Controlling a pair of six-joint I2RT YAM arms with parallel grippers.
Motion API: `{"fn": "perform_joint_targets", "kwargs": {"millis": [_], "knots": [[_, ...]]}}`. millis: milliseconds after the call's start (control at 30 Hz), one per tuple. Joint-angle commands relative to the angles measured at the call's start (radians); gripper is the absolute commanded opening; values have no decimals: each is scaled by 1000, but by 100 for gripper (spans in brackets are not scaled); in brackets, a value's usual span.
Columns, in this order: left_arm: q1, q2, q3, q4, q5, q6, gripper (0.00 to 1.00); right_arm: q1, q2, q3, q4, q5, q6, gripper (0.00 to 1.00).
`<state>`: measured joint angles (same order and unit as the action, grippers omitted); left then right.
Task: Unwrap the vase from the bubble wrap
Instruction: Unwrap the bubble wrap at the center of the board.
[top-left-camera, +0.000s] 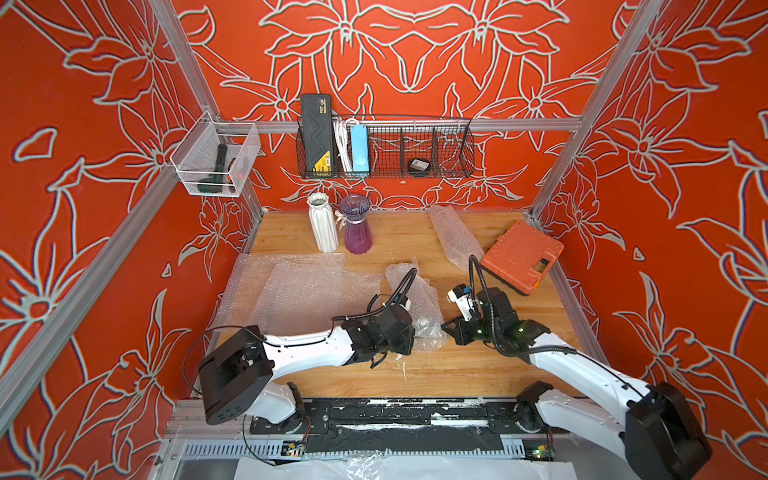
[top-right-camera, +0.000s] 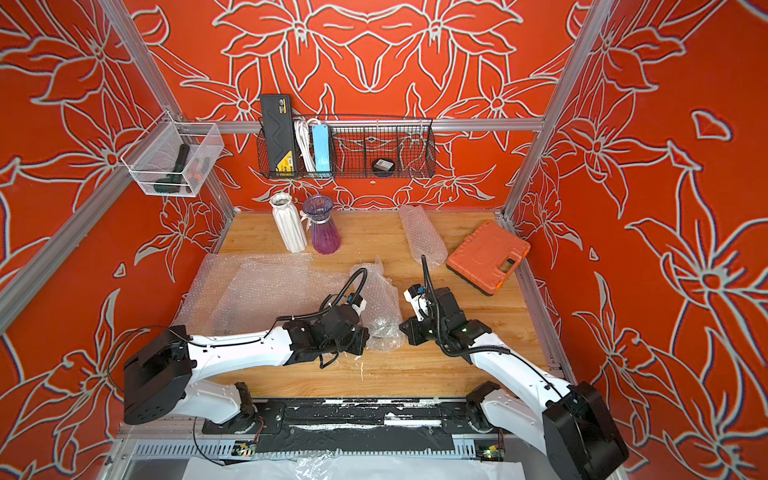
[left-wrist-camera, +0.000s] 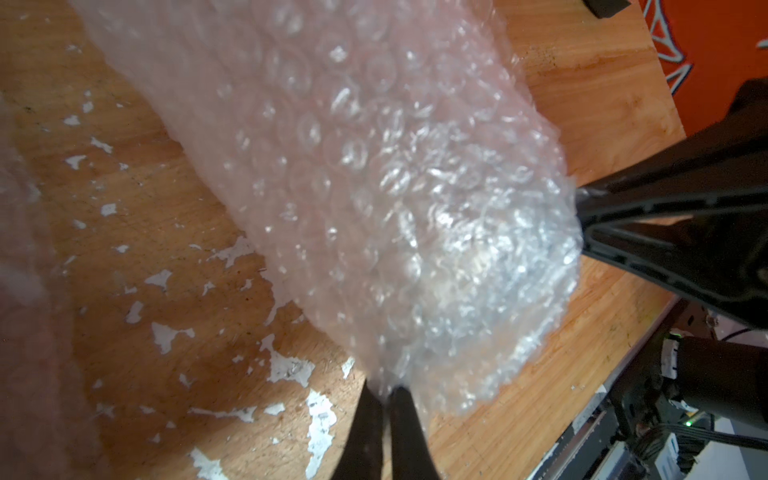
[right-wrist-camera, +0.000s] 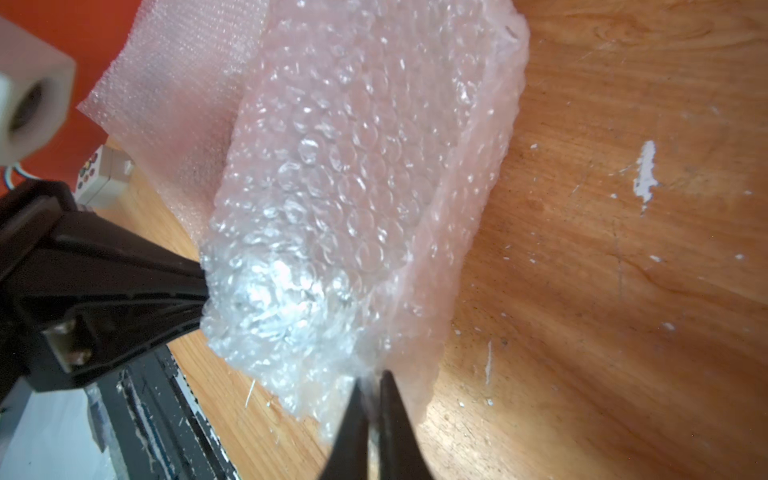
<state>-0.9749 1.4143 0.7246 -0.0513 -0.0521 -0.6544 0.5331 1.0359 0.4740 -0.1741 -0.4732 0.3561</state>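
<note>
Bubble-wrap bundle (top-left-camera: 417, 305) lies on the desk (top-left-camera: 457, 370) just below ctr of frame in both top views, btwn the two arms. It's a crinkly clear roll w/ its long axis running toward the back wall. Near end looks bunched & silvery. What's inside can't be made out thru the plastic.

Left jaws: closed tight, tips pressed together w/ a thin edge of the bundle (left-wrist-camera: 395, 187) caught btwn them, per left wrist view. Right jaws: likewise closed, nipping a flap of the same bundle (right-wrist-camera: 353, 187) on its opposite side, per right wrist view. Each wrist cam also shows the other arm's jaws biting into the bunched near end.

Loose flat sheets (top-left-camera: 291, 291) of wrap cover the desk at ctr-left of frame, just beside the bundle. One more sheet (top-left-camera: 455, 237) sits upper right on the desk, its edge by an orange case (top-left-camera: 524, 257). White vase (top-left-camera: 323, 222) & purple vase (top-left-camera: 355, 226) stand upright side by side at the desk's back edge, bare, well apart from the bundle.
</note>
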Motion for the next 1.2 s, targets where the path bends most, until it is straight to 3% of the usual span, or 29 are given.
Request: {"fn": "perform_joint_targets", "kwargs": {"millis": [0,367,667,700,800,867,967,1167], "knots": [[9,-28,-1,-17,-31,10,0,5,-24,11,3,21,-5,0],[44,-68,-39,-78,-103,56,0,2,-217,-12,-135,251,54,0],[45,-108,-62,-121,-90,63,0,1,-222,-30,-181,268,99,0],[45,-114,-65,-126,-71,65,8,1,-233,-31,-191,267,101,0],[44,-161,-64,-142,21,78,56,2,-291,-46,-233,245,116,1],[44,-221,-60,-140,65,83,78,1,-357,-71,-256,228,149,0],[67,-272,12,-202,38,136,93,4,-478,-117,-295,223,204,0],[236,-146,159,-178,98,236,94,9,-626,-136,-393,207,270,0]]}}
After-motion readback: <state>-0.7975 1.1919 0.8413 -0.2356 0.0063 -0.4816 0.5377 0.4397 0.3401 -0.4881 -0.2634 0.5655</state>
